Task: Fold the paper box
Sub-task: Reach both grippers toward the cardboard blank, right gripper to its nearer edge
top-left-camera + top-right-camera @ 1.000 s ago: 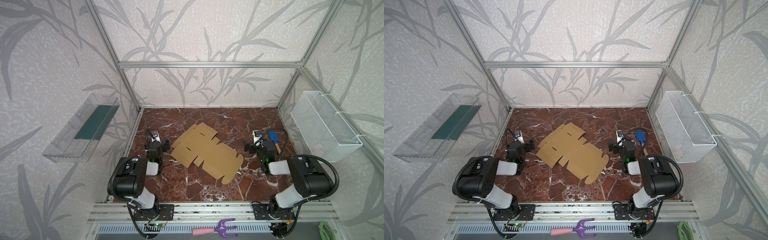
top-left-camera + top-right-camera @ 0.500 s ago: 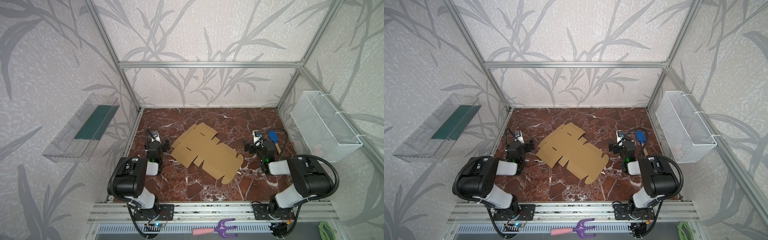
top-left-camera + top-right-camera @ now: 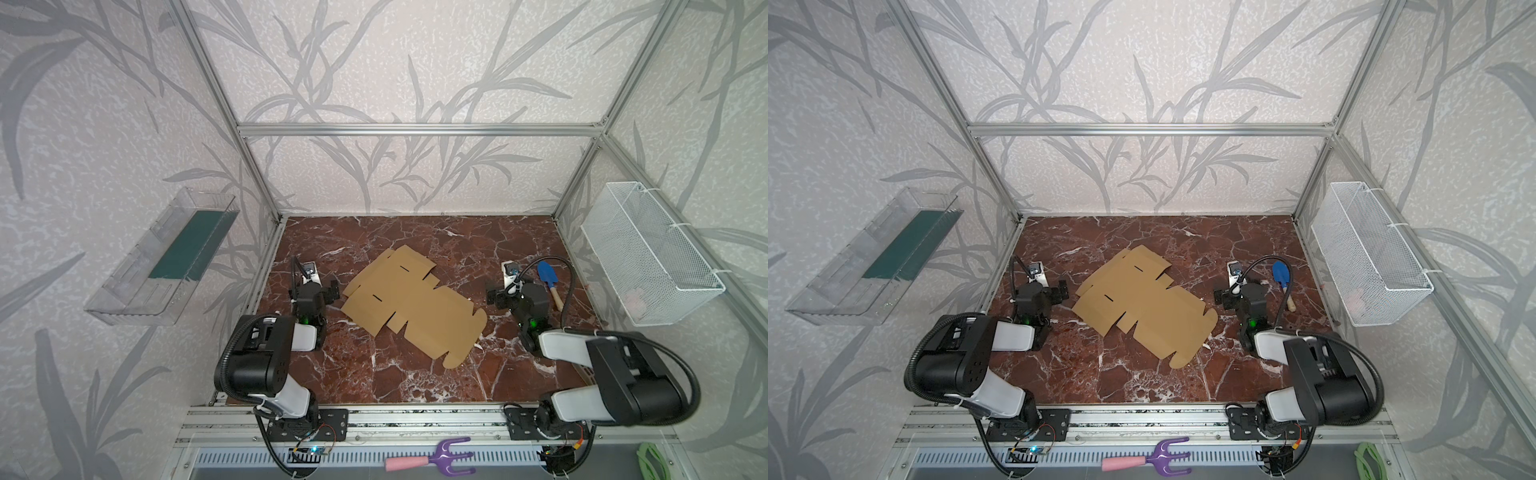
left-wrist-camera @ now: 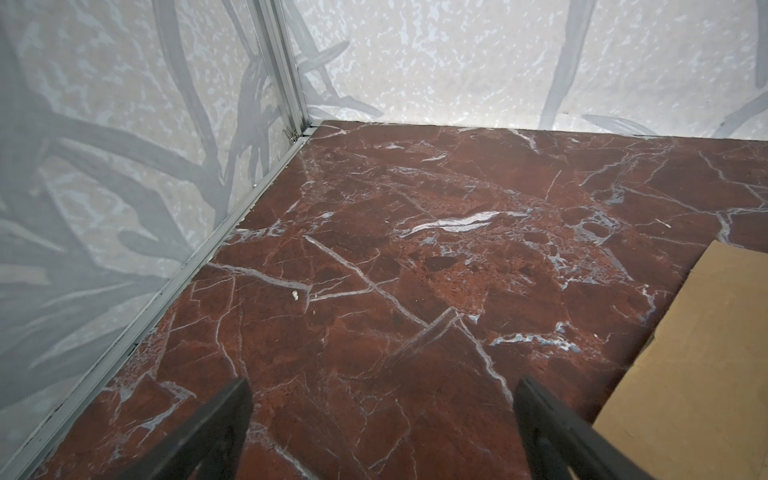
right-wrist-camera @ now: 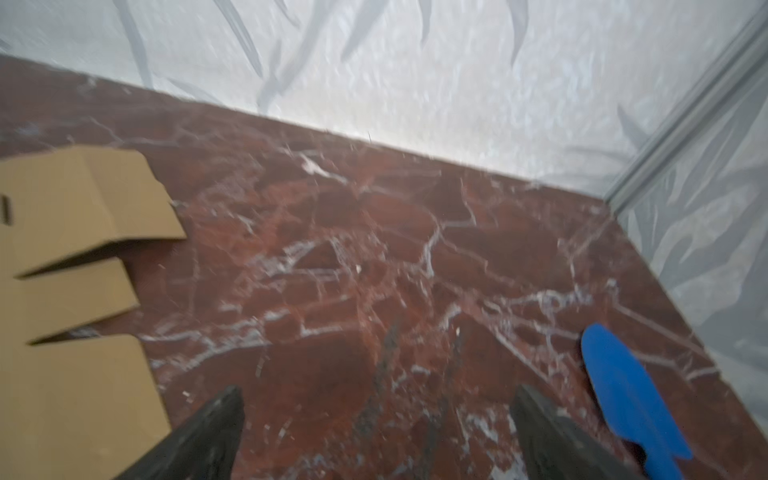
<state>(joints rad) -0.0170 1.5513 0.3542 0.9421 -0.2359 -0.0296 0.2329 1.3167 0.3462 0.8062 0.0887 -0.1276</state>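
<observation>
The paper box is unfolded. It lies flat as a cut sheet, flaps and rounded tabs spread out, near the middle of the red marble table, between the two arms and touched by neither. One corner flap lifts slightly off the surface in the right wrist view (the others look flat).

The left gripper sits low over bare marble just beside the sheet's edge, its jaws spread wide with nothing between them. The right gripper is also wide open and empty, over marble on the other side of the sheet. A blue trowel lies just beside it on the side away from the sheet.

Two containers hang on the side walls, well apart from the sheet. The clear plastic bin on the left wall holds a dark green flat piece along its bottom. The white wire basket on the right wall holds something small and pale pink at its near end, too faint to name.

A purple garden fork with a pink handle lies on the front rail, off the table.
</observation>
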